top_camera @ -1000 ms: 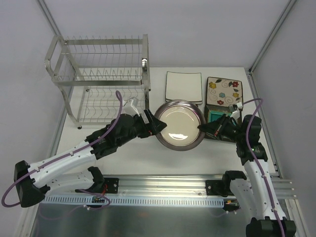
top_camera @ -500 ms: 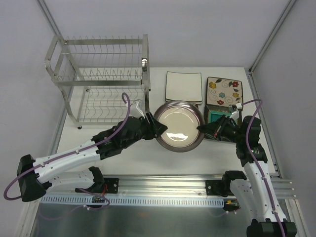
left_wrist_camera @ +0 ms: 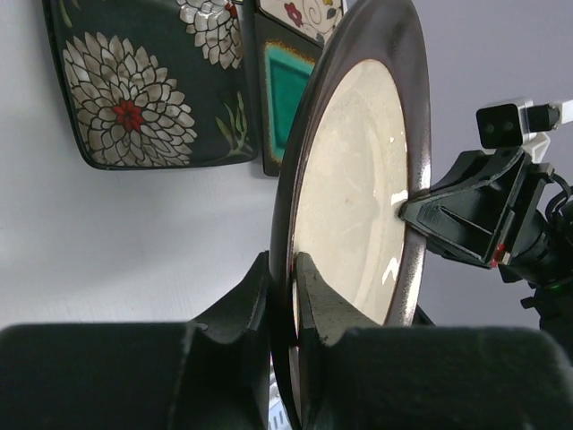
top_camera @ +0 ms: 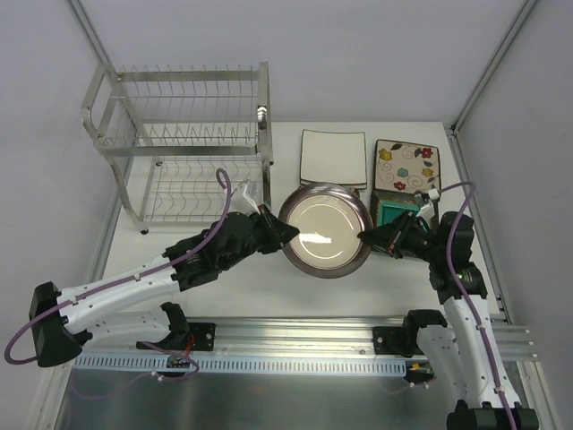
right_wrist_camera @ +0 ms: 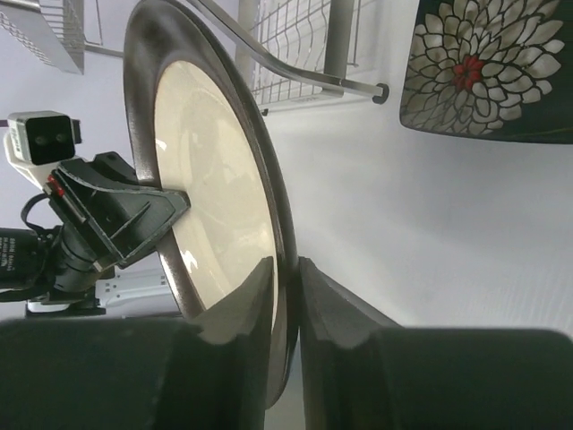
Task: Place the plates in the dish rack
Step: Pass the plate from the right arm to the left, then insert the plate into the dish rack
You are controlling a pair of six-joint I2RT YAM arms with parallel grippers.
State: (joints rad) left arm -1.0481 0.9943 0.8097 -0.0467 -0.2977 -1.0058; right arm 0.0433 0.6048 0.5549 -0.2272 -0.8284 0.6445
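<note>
The round cream plate with a dark rim (top_camera: 324,235) hangs tilted above the table between both arms. My left gripper (top_camera: 285,235) is shut on its left rim; in the left wrist view both fingers (left_wrist_camera: 284,260) press the rim of the plate (left_wrist_camera: 358,179). My right gripper (top_camera: 365,236) straddles the opposite rim, its jaws (right_wrist_camera: 286,264) slightly parted with a thin gap on the cream side of the plate (right_wrist_camera: 215,179). The silver dish rack (top_camera: 179,143) stands at the back left with nothing in it.
A white square plate (top_camera: 333,158), a flowered cream plate (top_camera: 407,167) and a teal-centred plate (top_camera: 392,213) lie behind and right of the held plate. A black chrysanthemum plate (left_wrist_camera: 134,90) lies on the table beneath it. The rack's lower rail (right_wrist_camera: 304,45) is close by.
My left gripper moved in and closed on the plate's left rim. The right gripper's jaws eased apart around the right rim. The plate stayed almost in place.
</note>
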